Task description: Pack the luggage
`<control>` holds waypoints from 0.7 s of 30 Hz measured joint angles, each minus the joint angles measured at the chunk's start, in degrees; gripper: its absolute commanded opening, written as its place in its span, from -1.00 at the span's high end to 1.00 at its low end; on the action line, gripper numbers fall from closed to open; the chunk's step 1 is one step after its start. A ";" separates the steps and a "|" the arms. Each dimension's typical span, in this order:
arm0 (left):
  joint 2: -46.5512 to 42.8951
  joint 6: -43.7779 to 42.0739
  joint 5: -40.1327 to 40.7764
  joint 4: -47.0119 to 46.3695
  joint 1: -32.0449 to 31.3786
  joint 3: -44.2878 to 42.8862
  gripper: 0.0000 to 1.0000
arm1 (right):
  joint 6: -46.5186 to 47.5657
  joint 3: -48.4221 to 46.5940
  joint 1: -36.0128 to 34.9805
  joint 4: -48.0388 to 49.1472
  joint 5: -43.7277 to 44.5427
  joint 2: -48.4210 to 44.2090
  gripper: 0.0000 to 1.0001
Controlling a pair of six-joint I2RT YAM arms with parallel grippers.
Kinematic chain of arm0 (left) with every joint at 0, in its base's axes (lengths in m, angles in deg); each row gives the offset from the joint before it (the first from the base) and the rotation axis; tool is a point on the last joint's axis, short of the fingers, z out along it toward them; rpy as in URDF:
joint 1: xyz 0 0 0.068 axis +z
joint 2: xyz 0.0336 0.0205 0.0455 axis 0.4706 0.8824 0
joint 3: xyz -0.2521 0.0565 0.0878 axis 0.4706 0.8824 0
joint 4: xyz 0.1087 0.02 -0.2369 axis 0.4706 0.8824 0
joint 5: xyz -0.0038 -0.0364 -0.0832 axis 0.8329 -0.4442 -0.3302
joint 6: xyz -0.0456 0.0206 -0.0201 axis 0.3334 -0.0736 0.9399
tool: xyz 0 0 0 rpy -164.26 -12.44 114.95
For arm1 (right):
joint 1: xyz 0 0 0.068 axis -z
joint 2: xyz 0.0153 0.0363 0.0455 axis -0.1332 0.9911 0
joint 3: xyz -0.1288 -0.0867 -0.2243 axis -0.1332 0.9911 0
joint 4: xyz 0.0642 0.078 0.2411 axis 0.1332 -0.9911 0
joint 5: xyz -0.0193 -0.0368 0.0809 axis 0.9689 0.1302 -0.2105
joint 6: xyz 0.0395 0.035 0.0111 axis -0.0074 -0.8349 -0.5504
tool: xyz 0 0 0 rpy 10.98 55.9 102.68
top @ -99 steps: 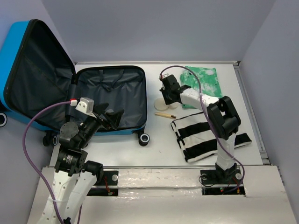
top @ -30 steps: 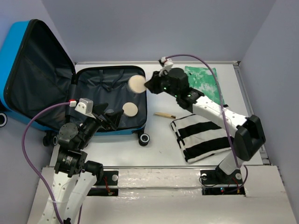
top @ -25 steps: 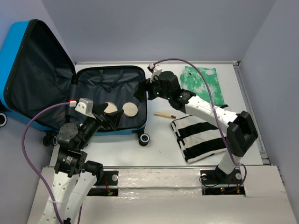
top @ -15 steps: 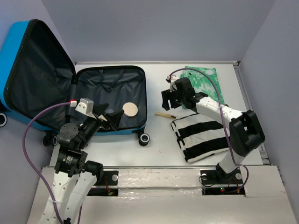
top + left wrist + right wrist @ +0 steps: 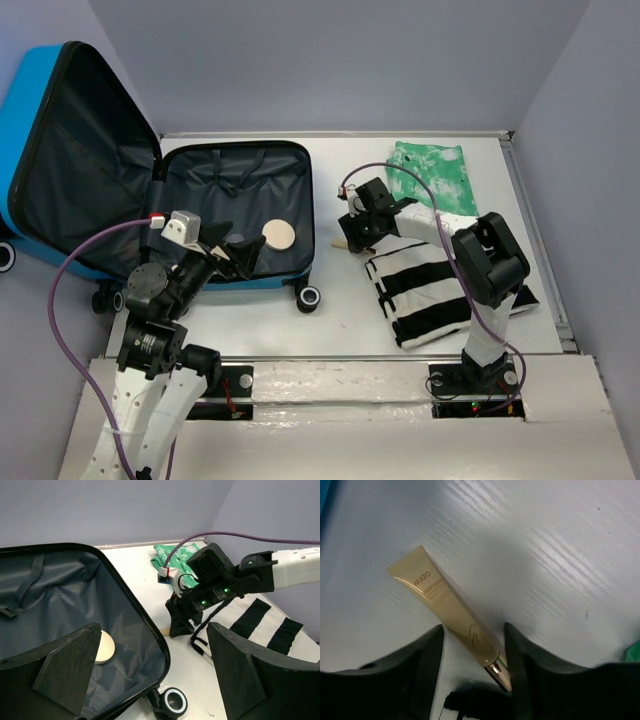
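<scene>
The blue luggage (image 5: 220, 185) lies open, its lid propped up at the left and its black lining (image 5: 60, 595) showing. One beige round disc (image 5: 279, 235) lies inside it, and it also shows in the left wrist view (image 5: 105, 647). A gold tube (image 5: 445, 605) lies on the white table just right of the suitcase. My right gripper (image 5: 472, 640) is open and low over it, one finger on each side of its cap end. From above, the right gripper (image 5: 350, 238) hides most of the tube. My left gripper (image 5: 155, 675) is open and empty above the suitcase's near right corner.
A black-and-white striped cloth (image 5: 440, 290) lies at the right, with a green cloth (image 5: 435, 170) behind it. A suitcase wheel (image 5: 176, 700) sticks out at the near corner. The table's walls close in at the back and right.
My right gripper carried a second beige disc over the suitcase and let it go. It then swung back right and came down over the gold tube. The left arm has not moved.
</scene>
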 measured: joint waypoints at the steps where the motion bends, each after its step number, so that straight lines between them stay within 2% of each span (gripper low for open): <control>1: 0.00 0.00 0.00 0.00 0.00 0.00 -0.98 | 0.20 -0.98 0.00 0.00 0.04 0.98 0.17; 2: 0.00 0.00 0.00 0.00 0.00 0.00 -0.98 | 0.26 -1.88 0.00 -0.02 0.17 2.08 0.39; 3: 0.00 0.00 0.00 0.00 0.00 0.00 -0.98 | 0.35 -2.84 0.00 -0.13 0.17 2.71 0.48; 7: 0.00 0.00 0.02 0.00 0.00 0.00 -0.98 | 0.52 -5.31 0.00 -0.26 0.98 4.46 0.68; 14: 0.00 0.00 0.07 0.00 0.00 0.00 -0.98 | -0.22 -7.78 0.00 -1.64 7.34 4.22 0.71; 17: 0.00 0.00 0.09 0.02 0.00 0.00 -0.98 | -1.92 -8.02 0.07 -2.32 7.91 0.50 0.71; 21: 0.00 0.17 0.22 -0.02 0.00 0.00 -0.98 | -6.58 -9.84 -0.85 -1.64 4.13 -8.35 0.71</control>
